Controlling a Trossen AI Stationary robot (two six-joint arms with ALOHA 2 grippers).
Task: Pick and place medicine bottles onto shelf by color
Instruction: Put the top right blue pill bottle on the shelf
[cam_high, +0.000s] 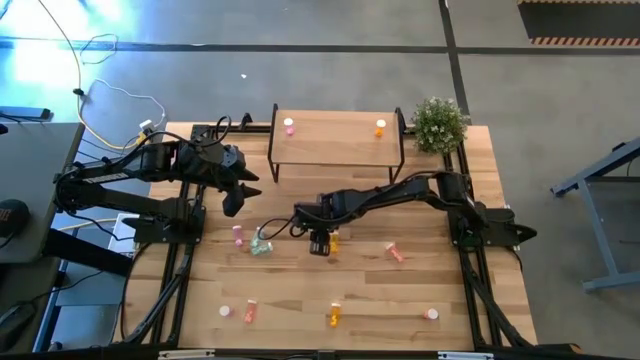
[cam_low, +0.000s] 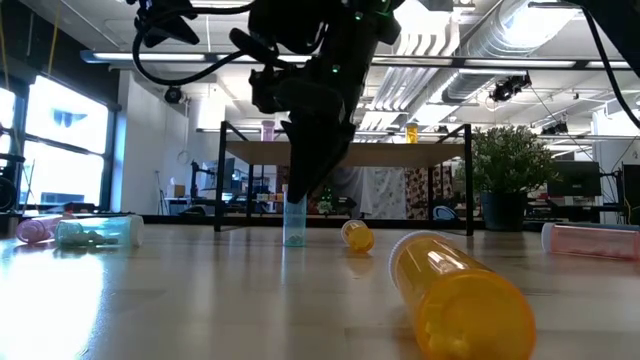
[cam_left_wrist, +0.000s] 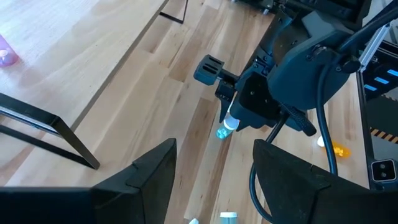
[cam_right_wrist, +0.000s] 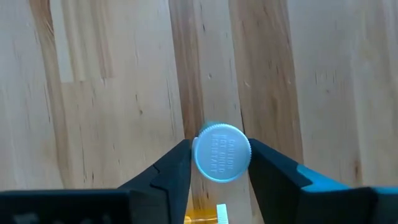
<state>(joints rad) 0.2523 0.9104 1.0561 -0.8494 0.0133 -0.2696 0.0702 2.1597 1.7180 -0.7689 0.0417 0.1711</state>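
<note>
Wood planks are carrying scattered medicine bottles while the right hand (cam_right_wrist: 219, 163) is pinching the cap of an upright pale green bottle (cam_low: 294, 220) mid-bench (cam_high: 300, 290). Gripped so high, it risks tipping or slipping; the left hand (cam_high: 238, 190) is waiting open near the shelf (cam_high: 335, 140).

One shelf (cam_high: 335, 140); one potted plant (cam_high: 438, 122); two arms (cam_high: 120, 170); about eleven medicine bottles (cam_high: 395, 252).

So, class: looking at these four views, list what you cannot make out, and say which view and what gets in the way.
- High view: the bottle in the right tool is hidden beneath that tool.
- Low view: the same bottle's cap is covered by the tool above it.
- Right wrist view: only the cap shows, so the body's colour below it cannot be read.
- Left wrist view: the left tool is cut off by the picture's edge.
</note>
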